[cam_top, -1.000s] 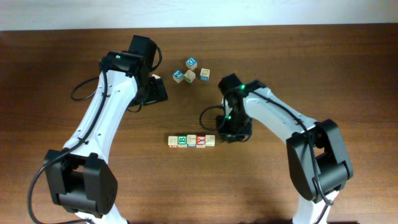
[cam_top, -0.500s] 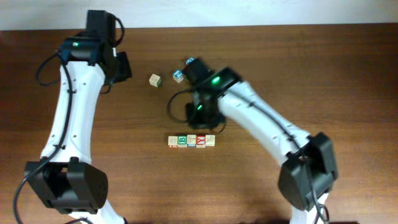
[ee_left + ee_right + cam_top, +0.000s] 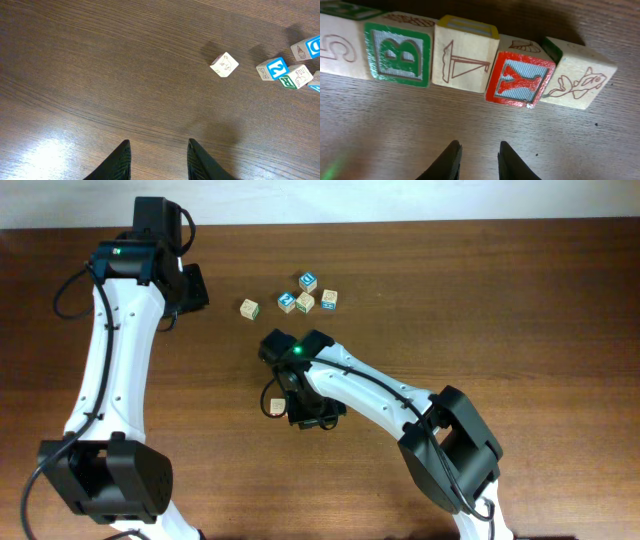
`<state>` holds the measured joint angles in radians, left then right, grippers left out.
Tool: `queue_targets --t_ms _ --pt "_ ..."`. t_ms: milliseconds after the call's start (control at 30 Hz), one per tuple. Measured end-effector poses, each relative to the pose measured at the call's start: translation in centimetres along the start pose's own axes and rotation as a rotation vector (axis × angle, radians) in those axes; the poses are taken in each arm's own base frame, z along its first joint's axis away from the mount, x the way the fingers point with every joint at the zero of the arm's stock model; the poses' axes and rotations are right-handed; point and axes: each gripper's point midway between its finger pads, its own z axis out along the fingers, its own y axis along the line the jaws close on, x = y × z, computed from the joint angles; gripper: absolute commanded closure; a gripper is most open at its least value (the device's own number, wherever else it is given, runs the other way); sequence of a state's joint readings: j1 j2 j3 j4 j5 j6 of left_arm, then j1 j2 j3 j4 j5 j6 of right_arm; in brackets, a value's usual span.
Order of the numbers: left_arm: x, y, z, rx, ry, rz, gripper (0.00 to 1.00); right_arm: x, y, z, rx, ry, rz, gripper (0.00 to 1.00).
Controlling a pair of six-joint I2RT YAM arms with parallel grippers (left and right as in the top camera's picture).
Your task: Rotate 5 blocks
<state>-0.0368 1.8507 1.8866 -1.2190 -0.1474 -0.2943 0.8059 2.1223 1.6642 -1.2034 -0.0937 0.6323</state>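
In the right wrist view the blocks lie in a row: a "5" cube [image 3: 337, 47], a green "B" [image 3: 397, 54], a sailboat cube [image 3: 465, 55], a red "Y" [image 3: 520, 77] turned slightly, and a fish cube [image 3: 575, 75]. My right gripper [image 3: 477, 152] hovers just in front of the sailboat and "Y" cubes, its jaws narrowly open with nothing between them. From overhead the right wrist [image 3: 312, 408] hides the row except its left end cube [image 3: 277, 407]. My left gripper [image 3: 159, 150] is open and empty over bare wood at the far left [image 3: 192, 288].
A lone loose cube [image 3: 249, 308] [image 3: 224, 64] lies right of the left gripper. A cluster of loose cubes, two with blue faces [image 3: 287, 302] [image 3: 308, 281] and two plain ones [image 3: 305, 302] [image 3: 329, 299], sits at the back centre.
The left arm has drawn back to the far left, and a lone cube now lies left of the cluster. The right arm has swung left and down over the row, covering most of it.
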Motion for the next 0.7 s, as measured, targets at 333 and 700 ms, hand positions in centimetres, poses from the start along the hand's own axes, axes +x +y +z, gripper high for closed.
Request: queue_targets --t_ms 333,700 --pt "0.1 0.0 0.0 -0.001 0.004 0.001 0.64 -1.1 -0.6 1.0 -0.018 -0.019 0.023 0.74" --pt "0.3 0.1 0.0 -0.003 0.011 0.002 0.64 -1.3 -0.5 1.6 -0.029 -0.029 0.016 0.75"
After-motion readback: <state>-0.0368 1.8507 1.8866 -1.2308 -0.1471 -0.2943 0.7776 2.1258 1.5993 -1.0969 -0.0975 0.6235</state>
